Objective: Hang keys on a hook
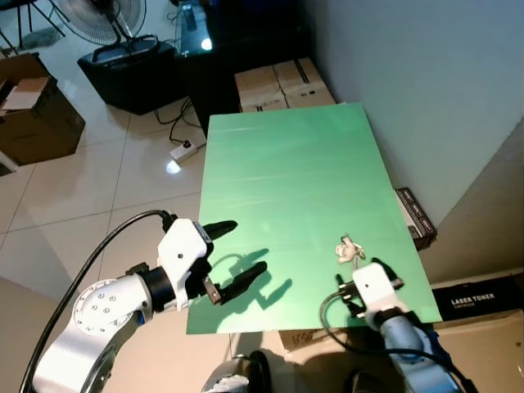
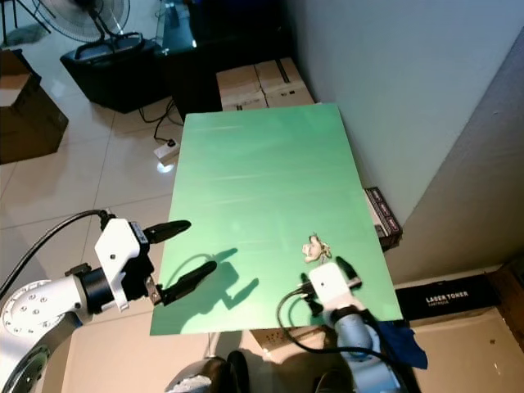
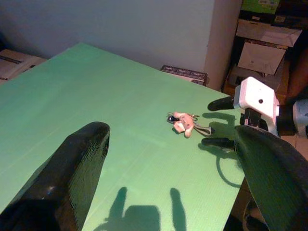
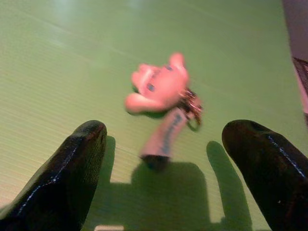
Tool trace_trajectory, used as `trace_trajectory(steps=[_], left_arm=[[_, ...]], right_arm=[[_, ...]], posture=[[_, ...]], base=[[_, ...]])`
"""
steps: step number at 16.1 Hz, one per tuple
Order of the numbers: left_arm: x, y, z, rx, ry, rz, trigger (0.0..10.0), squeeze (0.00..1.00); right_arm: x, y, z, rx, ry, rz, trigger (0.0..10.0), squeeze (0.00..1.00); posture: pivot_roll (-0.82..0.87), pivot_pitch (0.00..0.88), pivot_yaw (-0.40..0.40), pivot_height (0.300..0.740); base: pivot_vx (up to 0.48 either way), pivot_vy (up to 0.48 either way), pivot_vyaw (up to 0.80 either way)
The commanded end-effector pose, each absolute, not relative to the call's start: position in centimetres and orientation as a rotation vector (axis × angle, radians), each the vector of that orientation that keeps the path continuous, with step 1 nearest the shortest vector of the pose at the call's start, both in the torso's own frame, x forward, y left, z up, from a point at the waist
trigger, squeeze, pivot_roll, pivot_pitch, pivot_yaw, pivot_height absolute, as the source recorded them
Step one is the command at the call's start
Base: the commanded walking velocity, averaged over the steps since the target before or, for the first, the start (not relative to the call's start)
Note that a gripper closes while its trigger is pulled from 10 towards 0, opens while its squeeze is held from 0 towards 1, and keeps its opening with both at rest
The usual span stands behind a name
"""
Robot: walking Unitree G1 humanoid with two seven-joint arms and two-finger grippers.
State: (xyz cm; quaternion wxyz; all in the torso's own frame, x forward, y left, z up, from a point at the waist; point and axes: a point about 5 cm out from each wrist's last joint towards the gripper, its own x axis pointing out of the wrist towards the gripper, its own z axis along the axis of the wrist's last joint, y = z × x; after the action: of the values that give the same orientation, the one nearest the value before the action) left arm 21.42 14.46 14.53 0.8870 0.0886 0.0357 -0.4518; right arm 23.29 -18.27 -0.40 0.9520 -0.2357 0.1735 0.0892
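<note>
— What sits closest to the head camera?

— Both silver arms, at the bottom edge. From the left eye view, the left gripper (image 1: 233, 252) comes in at about 7 o'clock and hangs over the near left corner of the green board (image 1: 286, 164), its two black fingers spread wide and holding nothing. Their shadows fall on the board just beside them.

— And the other arm?

— At 5 o'clock the right gripper (image 4: 171, 168) reaches over the board's near edge. Its wrist view shows both fingers (image 4: 77, 163) well apart, empty, with the keys (image 4: 161, 96) lying on the board between and just ahead of them, untouched.

— Describe the keys.

— A small bunch: a pinkish figure charm, a short strap and a metal ring. That picture is blurred, so individual keys are hard to make out. On the board they lie toward 4 o'clock of its centre (image 1: 349, 248), near the right edge.

— What surrounds the board?

— At 12 o'clock beyond its far end sit cardboard boxes (image 1: 282, 82); at 11 o'clock a fan (image 1: 106, 20) stands on a black box. A grey wall (image 1: 426, 82) runs along the 3 o'clock side.
</note>
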Motion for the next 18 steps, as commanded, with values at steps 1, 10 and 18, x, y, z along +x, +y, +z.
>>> trace_trajectory(steps=[1,10,18], left_arm=[[21.4,14.7,14.3,0.184,0.085,-0.935,10.0,0.00],[21.4,14.7,14.6,0.169,0.092,-0.950,10.0,0.00],[21.3,14.9,14.6,0.172,0.101,-0.949,10.0,0.00]], right_arm=[[23.5,-18.4,-0.3,-0.498,0.360,0.174,10.0,0.59],[25.9,-20.6,0.9,-0.459,0.292,0.140,10.0,0.00],[26.5,-19.8,-0.1,-0.503,0.364,0.273,9.9,0.00]], posture=[[0.11,0.103,0.180,0.740],[0.12,0.107,0.188,0.740],[0.13,0.110,0.188,0.740]], base=[[0.000,0.000,0.00],[0.000,0.000,0.00],[0.000,0.000,0.00]])
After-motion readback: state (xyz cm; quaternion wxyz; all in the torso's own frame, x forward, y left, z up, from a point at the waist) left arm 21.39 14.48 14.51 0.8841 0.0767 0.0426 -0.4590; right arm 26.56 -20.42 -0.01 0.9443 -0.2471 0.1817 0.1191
